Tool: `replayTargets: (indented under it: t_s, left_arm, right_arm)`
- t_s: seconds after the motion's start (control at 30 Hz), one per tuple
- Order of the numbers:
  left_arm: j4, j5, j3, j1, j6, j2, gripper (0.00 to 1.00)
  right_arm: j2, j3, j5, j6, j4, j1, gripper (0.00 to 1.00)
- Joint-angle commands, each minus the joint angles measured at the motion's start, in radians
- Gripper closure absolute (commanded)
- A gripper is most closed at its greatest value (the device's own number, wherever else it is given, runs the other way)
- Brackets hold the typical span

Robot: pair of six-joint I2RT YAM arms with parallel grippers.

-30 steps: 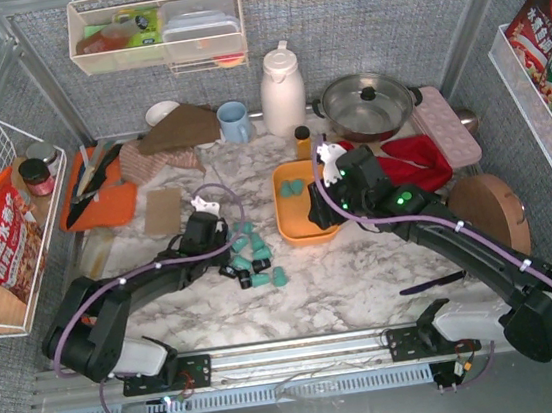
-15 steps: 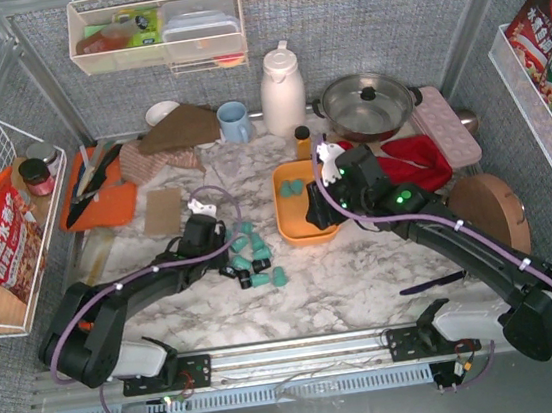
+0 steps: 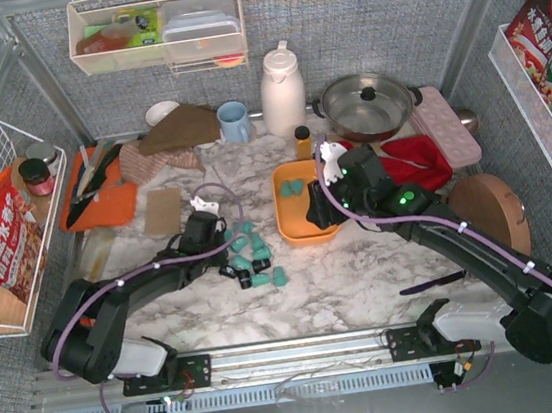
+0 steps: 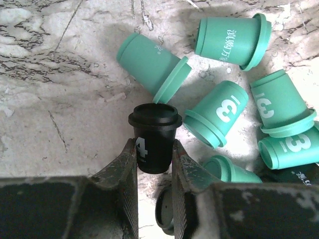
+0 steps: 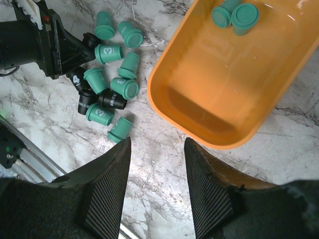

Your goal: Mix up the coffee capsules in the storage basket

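Left claw (image 4: 153, 149) clamps a smooth black cup-shaped capsule (image 4: 154, 130). We see flanged teal plastic capsules (image 4: 219, 117) just right on the marble tabletop (image 4: 60, 99). Right claw (image 5: 157, 149) gapes empty over the near rim of the glossy orange basket (image 5: 199, 114).

capsules (image 3: 252, 255): teal, few black, heaped on table (image 3: 345, 279); two teal in basket | black capsule (image 4: 154, 139): pinched | basket (image 5: 209, 99): orange, beside heap

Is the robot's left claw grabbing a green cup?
No, the left claw pinches a black cup; the green cups lie loose on the table beside it.
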Motion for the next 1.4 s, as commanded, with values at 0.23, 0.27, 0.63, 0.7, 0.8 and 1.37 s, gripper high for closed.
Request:
replayTargets:
  t_s: [0.23,0.27,0.63,0.7,0.8,1.37]
  left_arm:
    - [0.114,0.137,-0.07,-0.008,0.109,-0.297,0.85]
    - [0.159,0.165,-0.095,-0.013,0.128,-0.336,0.85]
    - [0.708,0.431,-0.296,-0.055,0.372,-0.497,0.99]
    - [0.765,0.476,-0.29,-0.076,0.416,-0.465,1.0]
    - [0.831,0.528,-0.266,-0.108,0.466,-0.397,1.0]
    - [0.872,0.549,-0.15,-0.246,0.566,-0.227,1.0]
  right_arm:
    - [-0.011,0.032,-0.033,0.031,-0.009,0.002,0.48]
    - [-0.012,0.035,-0.039,0.036,-0.012,0.003,0.48]
    - [-0.006,0.112,-0.083,0.097,-0.036,0.053,0.37]
    - [0.002,0.12,-0.088,0.112,-0.026,0.074,0.37]
    - [0.018,0.132,-0.089,0.13,-0.012,0.109,0.36]
    - [0.065,0.169,-0.001,0.12,-0.043,0.188,0.37]
